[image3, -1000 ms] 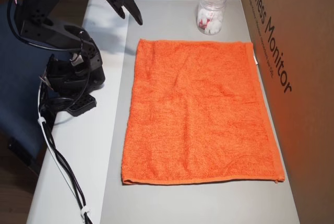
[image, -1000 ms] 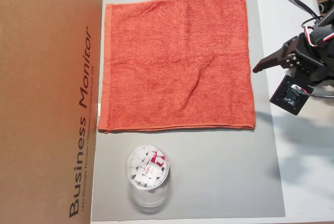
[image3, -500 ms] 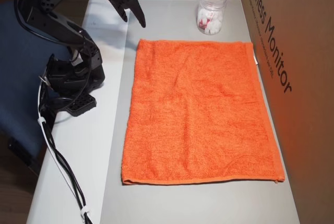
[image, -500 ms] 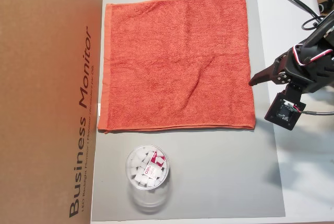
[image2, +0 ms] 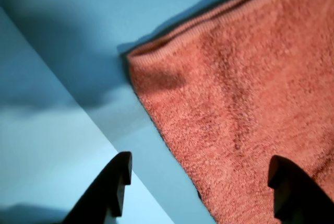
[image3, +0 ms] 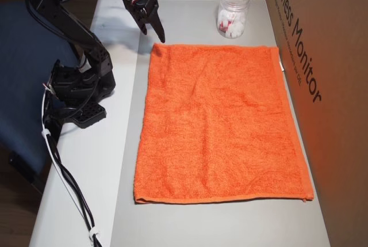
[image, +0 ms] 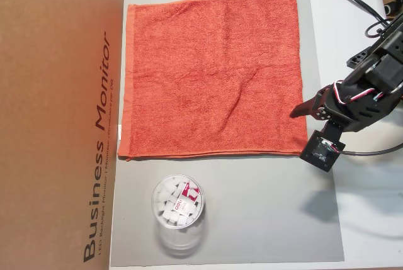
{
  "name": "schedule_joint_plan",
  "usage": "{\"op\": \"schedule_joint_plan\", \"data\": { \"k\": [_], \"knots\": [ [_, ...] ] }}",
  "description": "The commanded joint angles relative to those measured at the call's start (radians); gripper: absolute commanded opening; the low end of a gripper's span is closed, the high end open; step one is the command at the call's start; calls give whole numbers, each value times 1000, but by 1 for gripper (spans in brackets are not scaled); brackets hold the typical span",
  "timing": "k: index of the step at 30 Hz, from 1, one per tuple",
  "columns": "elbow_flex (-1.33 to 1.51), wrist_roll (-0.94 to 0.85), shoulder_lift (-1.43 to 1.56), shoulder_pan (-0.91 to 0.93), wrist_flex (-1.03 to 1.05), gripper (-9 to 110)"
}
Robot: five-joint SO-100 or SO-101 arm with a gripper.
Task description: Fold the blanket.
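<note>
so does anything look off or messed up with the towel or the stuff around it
Nothing stands out. The orange-red terry-cloth towel lies flat and square on the grey mat, with only a faint crease near its middle. The clear plastic jar stands apart from it. The gripper is open by one corner.

A white table [image3: 80, 201] carries a grey mat [image: 252, 219]. A brown cardboard box [image: 56, 119] printed "Business Monitor" fills the 9 o'clock side in an overhead view. Dark blue seating [image3: 17, 114] shows beyond the table's edge. Lighting is even.
</note>
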Motion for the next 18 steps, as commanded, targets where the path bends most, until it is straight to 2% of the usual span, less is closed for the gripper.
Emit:
{"op": "schedule_joint_plan", "data": {
  "k": [1,18],
  "knots": [
    [31,9,3,-20,-84,27],
    [281,-6,2,-57,-391,27]
  ]
}}
